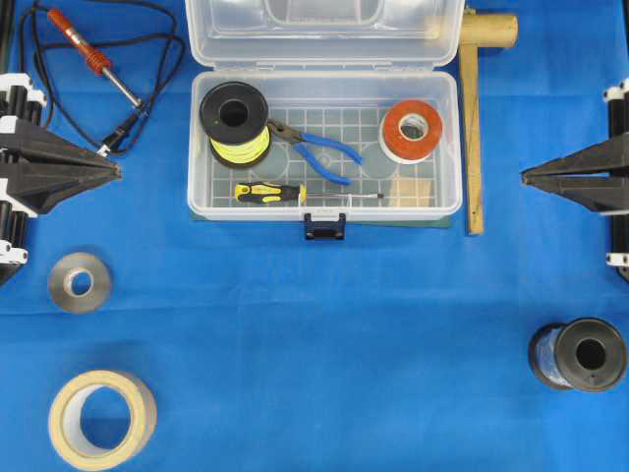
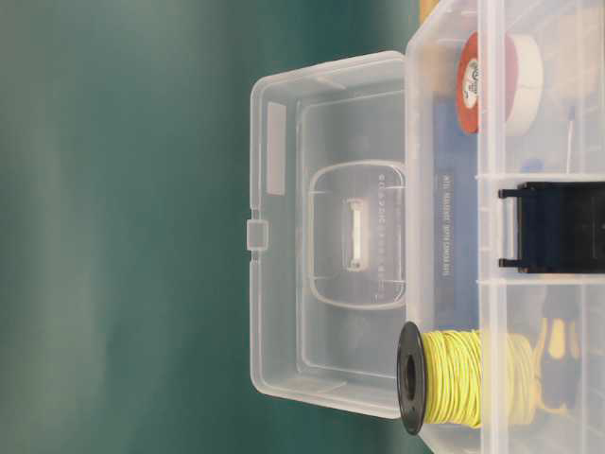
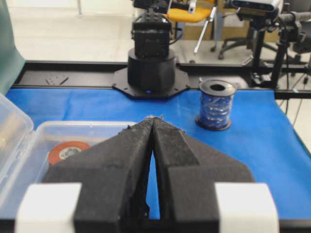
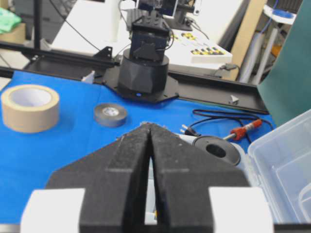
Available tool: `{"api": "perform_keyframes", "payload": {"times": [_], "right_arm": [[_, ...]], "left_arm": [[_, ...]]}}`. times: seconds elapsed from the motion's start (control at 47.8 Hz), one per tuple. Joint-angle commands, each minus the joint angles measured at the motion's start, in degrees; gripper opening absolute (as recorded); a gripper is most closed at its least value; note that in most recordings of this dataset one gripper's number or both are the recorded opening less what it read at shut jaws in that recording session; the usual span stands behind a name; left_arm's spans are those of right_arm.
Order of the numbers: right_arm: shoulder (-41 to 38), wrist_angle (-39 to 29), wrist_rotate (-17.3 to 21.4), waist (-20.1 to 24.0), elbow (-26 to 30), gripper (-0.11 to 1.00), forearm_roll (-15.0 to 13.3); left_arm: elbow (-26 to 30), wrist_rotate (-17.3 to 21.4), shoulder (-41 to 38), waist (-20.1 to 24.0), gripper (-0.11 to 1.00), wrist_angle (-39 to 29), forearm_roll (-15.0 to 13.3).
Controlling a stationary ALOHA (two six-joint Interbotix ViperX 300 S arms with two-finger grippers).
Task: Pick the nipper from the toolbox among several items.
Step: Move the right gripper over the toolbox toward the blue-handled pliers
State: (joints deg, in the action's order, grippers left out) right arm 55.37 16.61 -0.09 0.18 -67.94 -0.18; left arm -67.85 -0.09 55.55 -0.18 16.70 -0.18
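Note:
The clear toolbox [image 1: 197, 147] stands open at the top middle of the blue cloth, its lid folded back. Inside it the blue-handled nipper [image 1: 324, 149] lies slanted in the middle, its dark jaws pointing toward a yellow wire spool [image 1: 236, 123]. A yellow-and-black screwdriver [image 1: 270, 194] lies along the front wall and a red tape roll [image 1: 412, 130] sits at the right. My left gripper [image 1: 118, 170] rests shut at the left edge, well apart from the box. At the right edge my right gripper [image 1: 525, 178] is shut too, holding nothing. The toolbox wall [image 2: 444, 236] fills the right part of the table-level view.
A red-handled soldering iron [image 1: 84, 44] with black cord lies at the top left. A grey tape roll [image 1: 80, 282] and a beige tape roll [image 1: 101, 419] sit at the lower left. A dark wire spool [image 1: 580, 354] stands at the lower right. A wooden mallet [image 1: 474, 118] lies right of the box.

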Motion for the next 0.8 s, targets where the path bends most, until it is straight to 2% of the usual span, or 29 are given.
{"api": "perform_keyframes", "payload": {"times": [0.0,0.146,0.335,0.67,0.711,0.774], "right_arm": [[-0.7,0.2,0.3,-0.4,1.8,0.00,0.3],[-3.2,-6.3,1.2,-2.1,5.3,0.00,0.4],[-10.4,-15.1,3.0,-7.6,11.5,0.00,0.4],[-32.1,-28.8,2.8,-12.4,26.6,0.01,0.1],[-34.9,-30.4,2.7,-13.1,28.6,0.05,0.0],[-38.8,-33.1,2.5,-13.6,31.5,0.18,-0.2]], "left_arm": [[1.1,0.1,-0.3,-0.1,0.00,-0.3,-1.8],[1.1,0.1,-0.2,-0.1,0.00,-0.6,-1.8],[1.0,0.1,-0.7,-0.1,0.00,-0.4,-1.8],[1.0,0.1,-0.8,-0.1,0.00,-0.3,-1.8],[1.0,0.1,-0.8,-0.1,0.00,-0.3,-1.8],[0.9,0.0,-0.8,-0.1,0.00,-0.2,-1.8]]}}
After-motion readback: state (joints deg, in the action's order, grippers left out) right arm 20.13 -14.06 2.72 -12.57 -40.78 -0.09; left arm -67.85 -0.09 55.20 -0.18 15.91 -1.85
